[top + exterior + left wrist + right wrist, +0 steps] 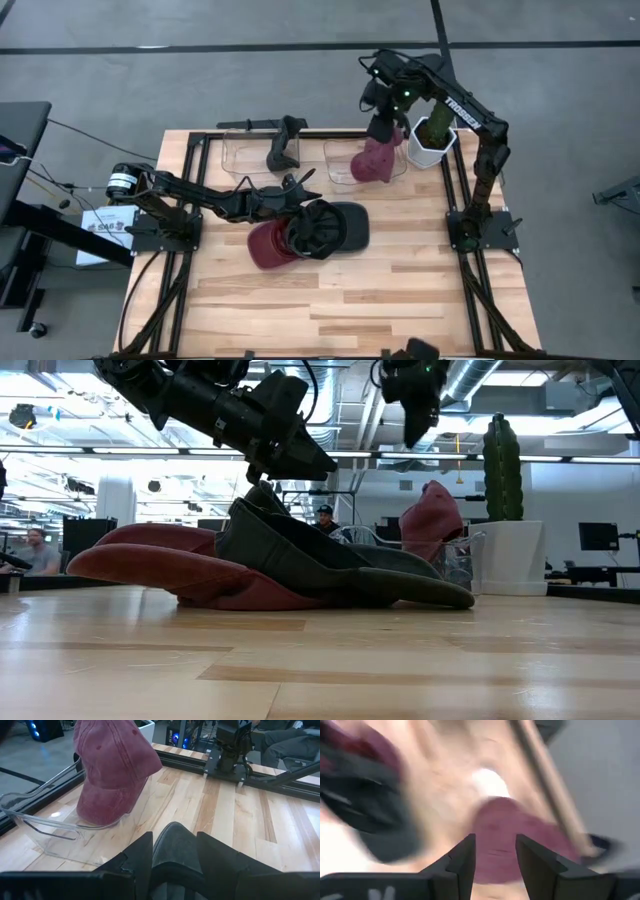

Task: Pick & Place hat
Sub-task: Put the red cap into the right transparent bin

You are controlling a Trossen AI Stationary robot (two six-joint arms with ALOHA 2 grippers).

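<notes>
Left gripper (174,852) pinches the dark hat (335,228) lying partly over the maroon hat (268,246) near the clear bin (345,160), right gripper (495,852) partly open and empty above that bin, so lifting may drag the maroon one along.

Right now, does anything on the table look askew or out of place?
Yes: the maroon cap sits crookedly, propped up inside the right clear tray rather than lying flat. At mid-table, the dark cap lies piled on another maroon cap.
</notes>
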